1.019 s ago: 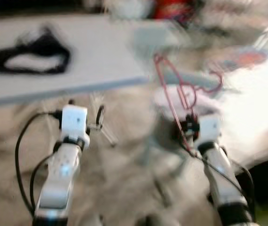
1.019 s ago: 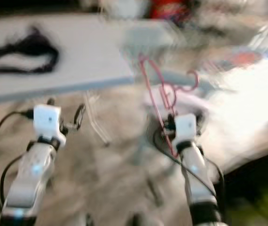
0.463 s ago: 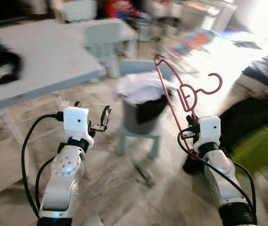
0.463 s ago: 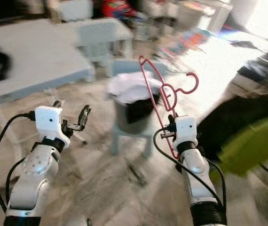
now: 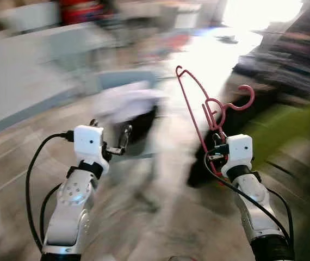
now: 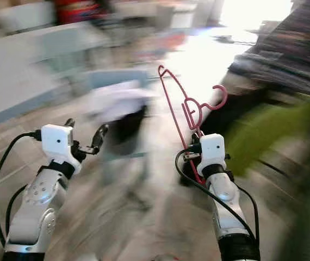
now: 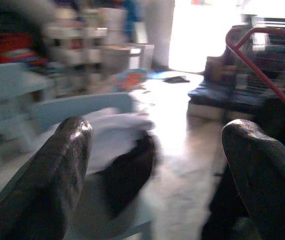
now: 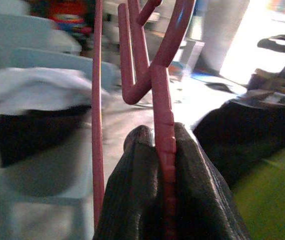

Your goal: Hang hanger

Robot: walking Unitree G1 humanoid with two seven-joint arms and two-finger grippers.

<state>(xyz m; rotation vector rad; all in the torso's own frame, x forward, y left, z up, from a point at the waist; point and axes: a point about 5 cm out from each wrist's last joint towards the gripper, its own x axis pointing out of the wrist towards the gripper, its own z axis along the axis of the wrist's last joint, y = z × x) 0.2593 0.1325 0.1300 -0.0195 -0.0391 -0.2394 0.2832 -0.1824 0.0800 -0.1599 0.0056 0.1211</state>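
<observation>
The pink hanger (image 5: 205, 111) stood upright above the right gripper (image 5: 216, 154), its hook (image 5: 244, 98) curling toward the robot's right at the top and its long shoulder arm rising to a bent tip on the left. In the right wrist view the two black fingers (image 8: 141, 185) were pressed together on the flat ribbed stem of the hanger, w/ no gap visible, so the grip looked firm. The left gripper (image 5: 118, 147) was held up at about the same height, well apart from the hanger, its fingers (image 7: 65, 170) spread wide and holding nothing. The background was strongly blurred, so the robot was probably turning or walking; I judged the step in hand as carrying the hanger toward a place to hang it, and no rail or rod could be made out. To do this step well, the clamp should not loosen during walking, the hook should be kept on top and free, and the long arm kept away from nearby objects. Behind the grippers, a dark bin w/ white cloth (image 5: 126, 111) sat on a small light-blue chair, and something green (image 5: 285, 128) lay to the right, too blurred to name.
</observation>
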